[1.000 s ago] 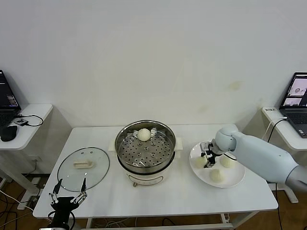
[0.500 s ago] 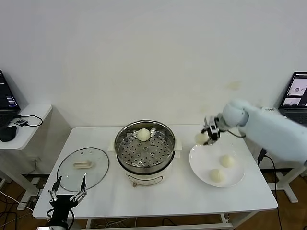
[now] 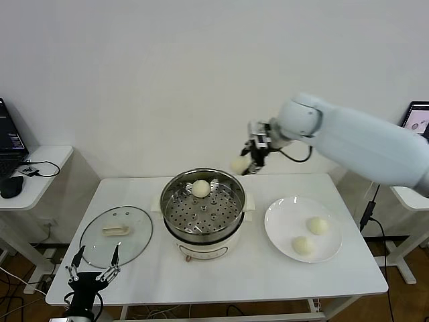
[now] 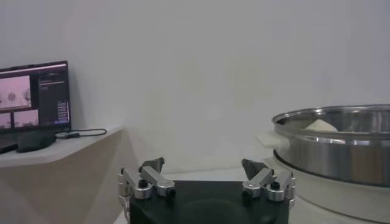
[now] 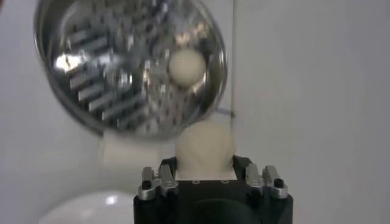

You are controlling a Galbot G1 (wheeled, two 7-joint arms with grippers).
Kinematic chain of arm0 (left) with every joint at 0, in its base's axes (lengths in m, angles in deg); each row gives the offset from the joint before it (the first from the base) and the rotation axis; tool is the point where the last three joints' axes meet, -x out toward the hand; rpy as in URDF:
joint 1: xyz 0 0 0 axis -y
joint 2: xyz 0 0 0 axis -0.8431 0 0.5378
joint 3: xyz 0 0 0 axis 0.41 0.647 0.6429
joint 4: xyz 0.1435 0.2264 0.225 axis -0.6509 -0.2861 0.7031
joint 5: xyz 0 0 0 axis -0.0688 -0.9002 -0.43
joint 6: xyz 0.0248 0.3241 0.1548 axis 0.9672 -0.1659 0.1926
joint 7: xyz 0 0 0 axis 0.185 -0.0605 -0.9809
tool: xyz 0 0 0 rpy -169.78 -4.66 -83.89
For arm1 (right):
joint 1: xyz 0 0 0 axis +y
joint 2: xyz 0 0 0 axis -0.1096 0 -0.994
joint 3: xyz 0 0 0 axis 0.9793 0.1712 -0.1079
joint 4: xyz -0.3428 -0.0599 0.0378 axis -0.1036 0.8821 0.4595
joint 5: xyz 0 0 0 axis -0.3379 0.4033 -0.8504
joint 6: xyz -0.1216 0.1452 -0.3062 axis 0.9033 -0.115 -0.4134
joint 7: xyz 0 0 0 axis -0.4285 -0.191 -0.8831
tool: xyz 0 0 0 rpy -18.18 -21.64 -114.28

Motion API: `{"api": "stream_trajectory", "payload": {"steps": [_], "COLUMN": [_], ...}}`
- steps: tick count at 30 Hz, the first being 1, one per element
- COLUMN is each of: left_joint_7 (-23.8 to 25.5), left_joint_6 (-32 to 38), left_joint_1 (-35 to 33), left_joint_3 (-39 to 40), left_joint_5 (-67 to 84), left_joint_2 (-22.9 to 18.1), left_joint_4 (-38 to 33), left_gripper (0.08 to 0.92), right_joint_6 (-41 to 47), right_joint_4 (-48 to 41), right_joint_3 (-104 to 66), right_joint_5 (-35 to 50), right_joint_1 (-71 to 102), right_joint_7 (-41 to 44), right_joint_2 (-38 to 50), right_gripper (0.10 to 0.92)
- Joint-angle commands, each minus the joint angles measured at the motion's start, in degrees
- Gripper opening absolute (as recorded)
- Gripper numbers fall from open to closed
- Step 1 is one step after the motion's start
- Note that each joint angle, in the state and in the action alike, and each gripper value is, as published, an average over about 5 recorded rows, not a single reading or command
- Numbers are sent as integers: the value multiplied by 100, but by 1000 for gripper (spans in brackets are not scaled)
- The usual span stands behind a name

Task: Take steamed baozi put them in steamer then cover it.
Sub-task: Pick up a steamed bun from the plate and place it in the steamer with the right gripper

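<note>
Right pincer (image 3: 247, 161) grips a baozi (image 3: 239, 164) above the steamer (image 3: 203, 204) rim; left pincer (image 3: 94, 267) hangs wide apart above the bench (image 3: 241, 268) edge.

Robotics lab or test room, bare white wall (image 3: 167, 80), plain white table (image 3: 255, 268); side desks with open laptops (image 3: 10, 144), loose cables (image 3: 40, 168); staged cooking setup
</note>
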Motion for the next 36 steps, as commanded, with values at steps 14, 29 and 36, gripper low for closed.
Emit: {"api": "stream_trajectory", "payload": {"steps": [14,29,36], "left_joint_7": [9,15,13], "left_joint_6": [-1,1,5], "left_joint_1": [-1,37,61], "left_joint_3": [11,17,39], "left_joint_5": [-12,-14,-22], "left_joint_2": [-72,-66,-67], "left_joint_4": [-122,-96,-71], "left_gripper": [823,823,823], "right_joint_6": [859,759,752], "right_joint_4": [-807,-1369,-1388], "right_joint_3": [306,239,173], "right_joint_5": [790,316,367], "right_joint_1": [914,1260,1277], "right_joint_7": [-857,-1015,-1089], "right_joint_2": [-2050,-2296,-2314], "right_gripper": [585,585,587]}}
